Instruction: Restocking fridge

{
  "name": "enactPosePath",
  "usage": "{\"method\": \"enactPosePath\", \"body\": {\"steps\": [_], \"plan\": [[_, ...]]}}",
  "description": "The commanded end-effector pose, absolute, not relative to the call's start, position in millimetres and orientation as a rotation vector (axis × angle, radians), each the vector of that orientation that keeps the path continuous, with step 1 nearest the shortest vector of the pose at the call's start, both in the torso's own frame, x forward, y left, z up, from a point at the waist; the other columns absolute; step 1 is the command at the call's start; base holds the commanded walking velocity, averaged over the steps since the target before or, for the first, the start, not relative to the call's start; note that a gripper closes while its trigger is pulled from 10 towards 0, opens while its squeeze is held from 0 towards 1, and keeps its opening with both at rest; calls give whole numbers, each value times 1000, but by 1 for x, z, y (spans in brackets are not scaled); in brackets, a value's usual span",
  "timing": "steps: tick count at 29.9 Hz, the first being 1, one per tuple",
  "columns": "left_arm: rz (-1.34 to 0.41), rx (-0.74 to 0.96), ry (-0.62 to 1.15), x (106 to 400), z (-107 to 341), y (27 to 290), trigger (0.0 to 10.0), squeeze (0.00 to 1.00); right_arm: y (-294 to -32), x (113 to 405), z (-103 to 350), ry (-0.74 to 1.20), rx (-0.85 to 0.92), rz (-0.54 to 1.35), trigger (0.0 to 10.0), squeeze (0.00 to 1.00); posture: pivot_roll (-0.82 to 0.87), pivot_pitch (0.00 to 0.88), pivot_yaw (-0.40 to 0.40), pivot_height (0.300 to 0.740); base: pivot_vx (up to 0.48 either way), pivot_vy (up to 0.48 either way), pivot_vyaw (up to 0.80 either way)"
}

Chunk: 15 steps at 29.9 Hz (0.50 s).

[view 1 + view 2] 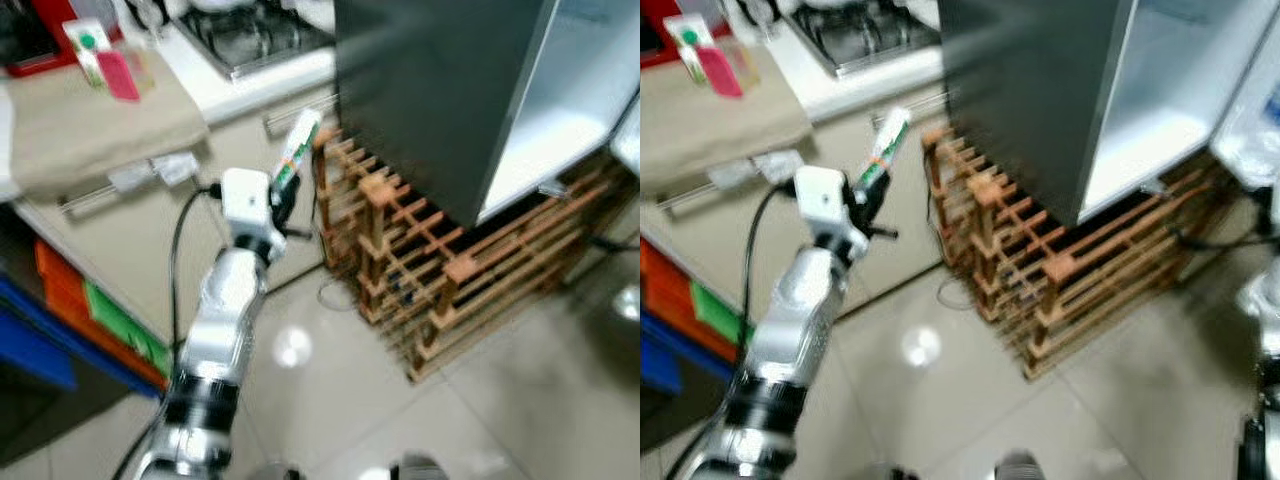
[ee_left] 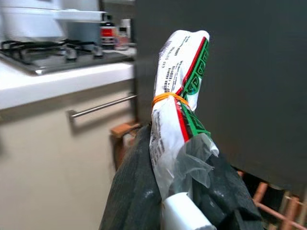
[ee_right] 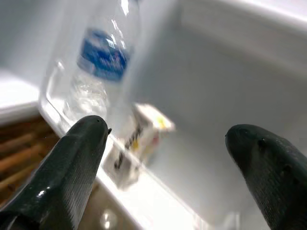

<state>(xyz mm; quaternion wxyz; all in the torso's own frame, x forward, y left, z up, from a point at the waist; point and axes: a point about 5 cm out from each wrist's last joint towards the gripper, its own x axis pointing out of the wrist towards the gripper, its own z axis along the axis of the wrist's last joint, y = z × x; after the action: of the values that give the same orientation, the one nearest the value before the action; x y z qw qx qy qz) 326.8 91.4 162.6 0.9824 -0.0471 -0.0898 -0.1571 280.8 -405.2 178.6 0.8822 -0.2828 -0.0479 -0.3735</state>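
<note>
Ahead, a wooden rack (image 1: 440, 260) sits under the open fridge (image 1: 450, 90), w/ a hob (image 1: 250, 35) on the tabletop (image 1: 100, 120) at left. Left gripper (image 1: 283, 200) jaws clamp a banded packet (image 1: 297, 148) upright; right gripper (image 3: 168, 158) jaws gape wide, empty, near a water bottle (image 3: 98, 62) and small carton (image 3: 144, 132).

Between the left gripper's (image 2: 177, 191) matt black jaws sits a crinkly glossy plastic packet (image 2: 178, 96). Ahead of them stand a slatted bare-wood rack (image 1: 440, 270) and shiny floor tiles (image 1: 320, 380).

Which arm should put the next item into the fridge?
Left, probably. The left gripper is shut on the banded white-and-green packet, raised beside the fridge. The right gripper is open and holds nothing, facing the door shelf with a water bottle.
</note>
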Motion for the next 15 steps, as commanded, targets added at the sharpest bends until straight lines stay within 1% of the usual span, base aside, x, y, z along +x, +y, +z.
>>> {"method": "enactPosePath", "body": {"steps": [1, 2, 5, 6, 7, 8, 9, 10, 11, 12, 14, 15], "plan": [[-288, -70, -169, 329, 161, 99, 10000, 0, -394, 286, 182, -176, -510, -745, 10000, 0, -173, 81, 99, 718, 0, 0, 0], [-285, -67, -170, 329, 161, 100, 10000, 0, -383, 291, 179, -202, -473, -699, 10000, 0, -171, 83, 96, 718, 0, 0, 0], [-281, -77, -183, 329, 162, 101, 10000, 0, -329, 306, 170, -278, -381, -507, 10000, 0, -172, 81, 89, 718, 0, 0, 0], [-279, -79, -186, 329, 163, 102, 10000, 0, -319, 308, 168, -289, -367, -473, 10000, 0, -172, 81, 89, 718, 0, 0, 0], [-270, -67, -192, 329, 164, 104, 10000, 0, -288, 308, 159, -297, -323, -387, 10000, 0, -174, 80, 81, 718, 0, 0, 0], [-268, -65, -193, 328, 164, 104, 10000, 0, -277, 307, 156, -296, -298, -361, 10000, 0, -178, 81, 77, 718, 0, 0, 0], [-268, -65, -193, 328, 164, 104, 10000, 0, -277, 307, 156, -296, -298, -361, 10000, 0, -178, 81, 77, 718, 0, 0, 0], [-267, -63, -194, 328, 164, 104, 10000, 0, -270, 307, 154, -296, -282, -346, 10000, 0, -178, 81, 77, 718, 0, 0, 0], [-305, -58, -187, 326, 161, 107, 10000, 0, -245, 303, 145, -287, -227, -276, 10000, 0, -183, 82, 76, 718, 0, 0, 0], [-305, -58, -187, 326, 161, 107, 10000, 0, -245, 303, 145, -287, -227, -276, 10000, 0, -183, 82, 76, 718, 0, 0, 0], [-313, -57, -182, 324, 158, 113, 10000, 0, -229, 300, 136, -262, -185, -234, 10000, 0, -189, 77, 77, 718, 0, 0, 0], [-313, -57, -182, 324, 158, 113, 10000, 0, -229, 300, 136, -262, -185, -234, 10000, 0, -189, 77, 77, 718, 0, 0, 0]]}}
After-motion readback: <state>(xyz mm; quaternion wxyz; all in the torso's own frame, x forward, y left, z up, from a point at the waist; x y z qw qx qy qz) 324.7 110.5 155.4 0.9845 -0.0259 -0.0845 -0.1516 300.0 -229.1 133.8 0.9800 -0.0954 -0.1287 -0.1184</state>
